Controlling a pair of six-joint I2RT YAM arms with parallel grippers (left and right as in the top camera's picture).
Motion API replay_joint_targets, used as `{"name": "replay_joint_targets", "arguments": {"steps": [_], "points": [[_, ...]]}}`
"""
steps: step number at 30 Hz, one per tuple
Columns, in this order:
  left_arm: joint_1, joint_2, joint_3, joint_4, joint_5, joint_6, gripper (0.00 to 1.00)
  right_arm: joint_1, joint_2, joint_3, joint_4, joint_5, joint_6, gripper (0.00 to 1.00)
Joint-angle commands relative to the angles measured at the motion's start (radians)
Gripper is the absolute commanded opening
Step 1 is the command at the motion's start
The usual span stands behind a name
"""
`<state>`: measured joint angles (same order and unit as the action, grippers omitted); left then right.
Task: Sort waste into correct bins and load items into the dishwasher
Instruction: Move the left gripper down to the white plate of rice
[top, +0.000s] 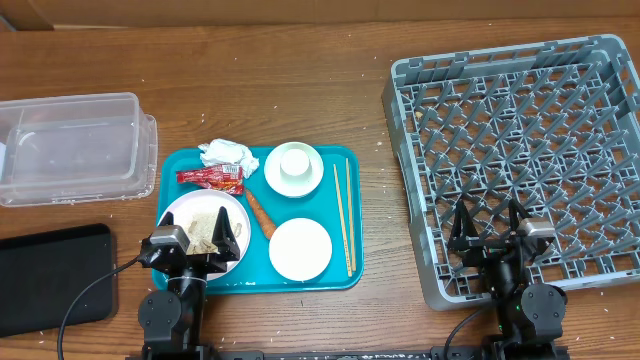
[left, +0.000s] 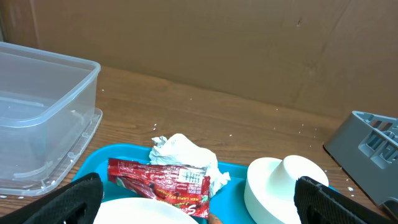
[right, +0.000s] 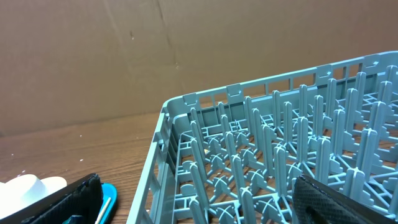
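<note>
Overhead, your left gripper (top: 212, 238) stands wide apart and empty above the plate (top: 180, 210) on the teal tray (top: 300, 283). The napkin (top: 226, 154), wrapper (top: 211, 178) and carrot (top: 260, 212) lie on that tray. Your right gripper (top: 488, 230), equally spread, hangs over the rack (top: 520, 130) right of the tray. Left wrist: napkin touching wrapper on the tray. Right wrist: rack pegs.

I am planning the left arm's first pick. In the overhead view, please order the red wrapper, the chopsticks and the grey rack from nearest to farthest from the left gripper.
1. Red wrapper: on the teal tray, just beyond the left gripper.
2. Chopsticks: along the tray's right side.
3. Grey rack: off the tray, far to the right.
</note>
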<state>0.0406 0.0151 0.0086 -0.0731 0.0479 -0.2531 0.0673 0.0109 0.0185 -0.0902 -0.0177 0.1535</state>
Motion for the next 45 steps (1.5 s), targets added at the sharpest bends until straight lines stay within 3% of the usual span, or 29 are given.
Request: {"name": "replay_joint_targets", "arguments": {"steps": [1, 34, 36, 41, 45], "points": [[0.000, -0.011, -0.004, -0.002, -0.006, 0.022, 1.00, 0.005, -0.008, -0.010, 0.006, 0.009, 0.003, 1.00], [0.000, -0.011, -0.004, -0.001, -0.003, 0.016, 1.00, 0.005, -0.008, -0.010, 0.006, 0.010, 0.003, 1.00], [-0.002, -0.011, -0.004, 0.003, 0.042, -0.056, 1.00, 0.005, -0.008, -0.010, 0.006, 0.010, 0.003, 1.00], [-0.002, -0.011, -0.003, 0.022, 0.200, -0.474, 1.00, 0.005, -0.008, -0.010, 0.006, 0.009, 0.003, 1.00], [-0.002, -0.011, -0.003, 0.095, 0.245, -0.586, 1.00, 0.005, -0.008, -0.010, 0.006, 0.010, 0.003, 1.00]]}}
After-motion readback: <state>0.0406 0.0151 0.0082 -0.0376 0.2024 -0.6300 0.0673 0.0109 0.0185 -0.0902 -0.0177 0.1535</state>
